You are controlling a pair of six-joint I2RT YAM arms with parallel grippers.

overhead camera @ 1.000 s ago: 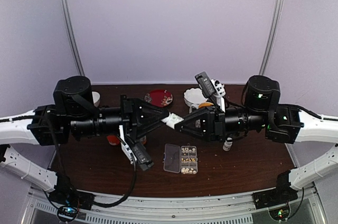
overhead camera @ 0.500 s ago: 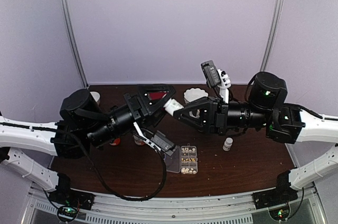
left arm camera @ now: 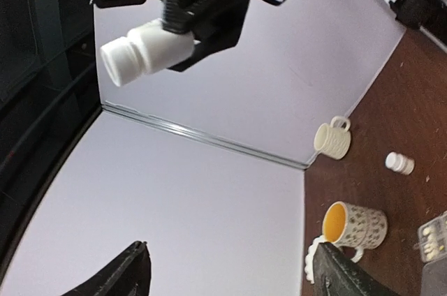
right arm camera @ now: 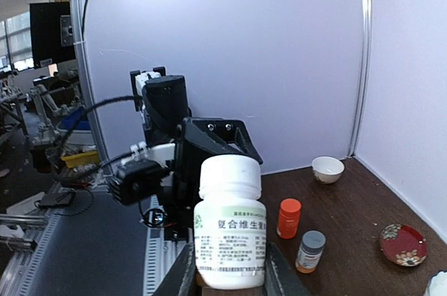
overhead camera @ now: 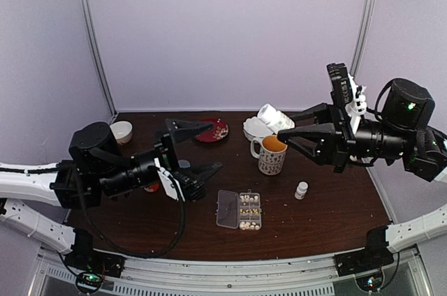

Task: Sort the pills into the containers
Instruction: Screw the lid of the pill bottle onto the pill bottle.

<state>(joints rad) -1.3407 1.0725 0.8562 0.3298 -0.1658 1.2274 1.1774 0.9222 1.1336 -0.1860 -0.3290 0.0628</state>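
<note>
Nearest you, the pill box (overhead camera: 227, 210) lies lid open on the table (overhead camera: 335, 212), with pale pills (overhead camera: 249, 205) in its 2 rows of cells, well apart from both arms. Your left gripper (overhead camera: 201, 148) hangs above the table, fingers spread wide, holding nothing. Farther back, your right gripper (overhead camera: 285, 125) is clamped on 1 white bottle (overhead camera: 271, 114), raised seemingly above the mug (overhead camera: 271, 158).

Cream pills (overhead camera: 249, 202) sit in open pill-box cells (overhead camera: 260, 212).

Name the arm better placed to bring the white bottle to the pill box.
Right. The right gripper is shut on the white bottle, held aloft; the left gripper is open and empty.
</note>
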